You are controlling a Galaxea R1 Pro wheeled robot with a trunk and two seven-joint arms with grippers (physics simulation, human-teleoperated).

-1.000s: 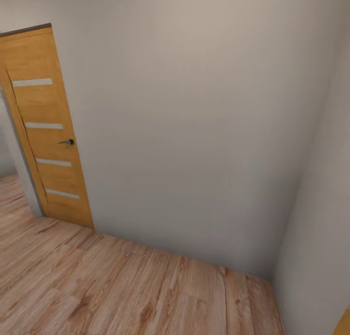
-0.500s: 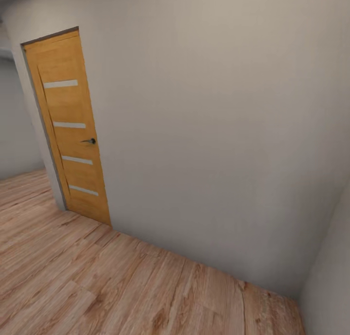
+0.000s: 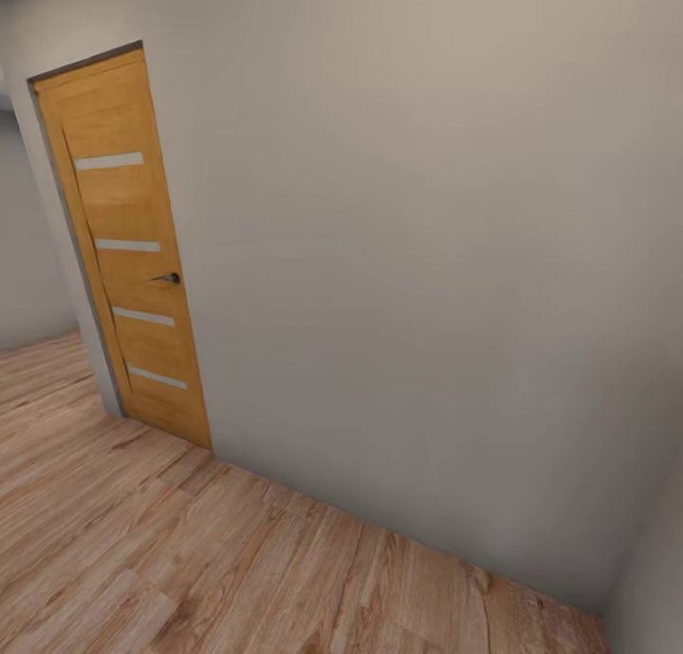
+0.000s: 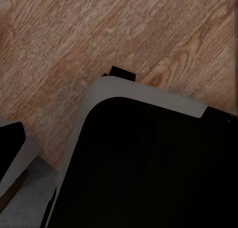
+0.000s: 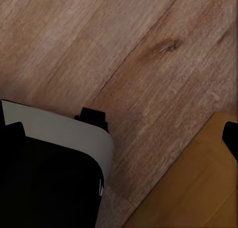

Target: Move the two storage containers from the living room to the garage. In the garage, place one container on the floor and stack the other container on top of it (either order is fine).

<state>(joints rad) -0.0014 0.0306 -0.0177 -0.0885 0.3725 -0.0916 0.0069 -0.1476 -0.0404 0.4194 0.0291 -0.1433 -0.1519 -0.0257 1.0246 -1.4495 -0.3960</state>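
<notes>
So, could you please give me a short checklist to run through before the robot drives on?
1. Path ahead open: not ok, a plain wall blocks it.
2. Way out visible: ok, wooden door at the left.
3. Door open: not ok, it looks shut.
4. Garage reached: not ok, wood plank floor underfoot.
5. Container carried: cannot tell.
6. Gripper states: cannot tell.

Home interior: wood-plank floor (image 3: 190, 559), plain grey wall (image 3: 408, 255), wooden door (image 3: 128, 246) with glazed slits.
</notes>
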